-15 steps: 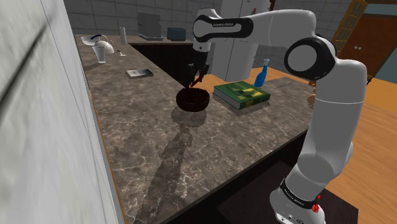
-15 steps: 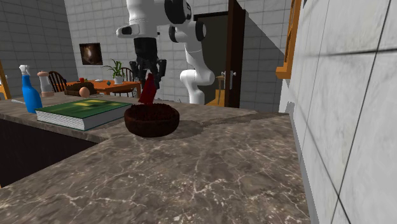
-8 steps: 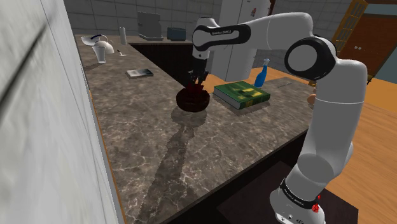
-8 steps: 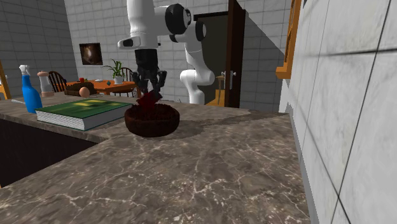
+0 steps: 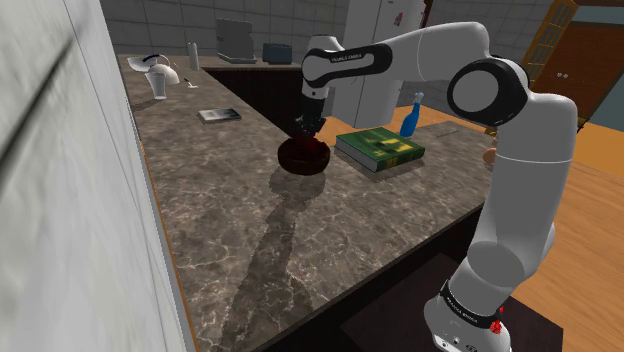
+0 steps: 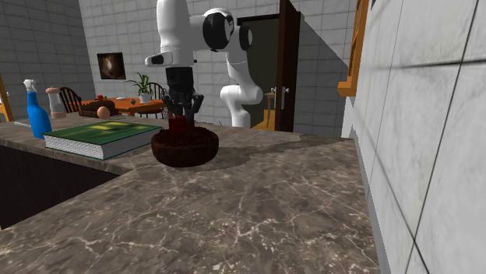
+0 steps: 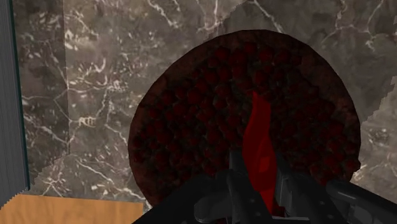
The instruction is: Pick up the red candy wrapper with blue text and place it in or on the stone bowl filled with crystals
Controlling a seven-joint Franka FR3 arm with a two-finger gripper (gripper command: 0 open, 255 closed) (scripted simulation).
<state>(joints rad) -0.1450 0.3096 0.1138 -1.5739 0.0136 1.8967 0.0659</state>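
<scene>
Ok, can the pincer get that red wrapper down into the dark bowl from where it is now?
Probably yes. The pincer hangs right over the bowl, clasping the red wrapper, with only the dark red crystals beneath. Nothing stands between; the green book lies off to one side.

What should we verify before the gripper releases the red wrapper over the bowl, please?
1. Grip on the red wrapper: ok, it is clasped between the fingers of the gripper.
2. Position over the dark bowl: ok, the wrist view looks straight down onto its crystals.
3. Wrapper inside the rim: ok, its free end points at the crystals, well within the edge.
4. Wrapper touching the crystals: cannot tell.
5. Clearance from the green book: ok, it lies beside the bowl, apart from it.
</scene>
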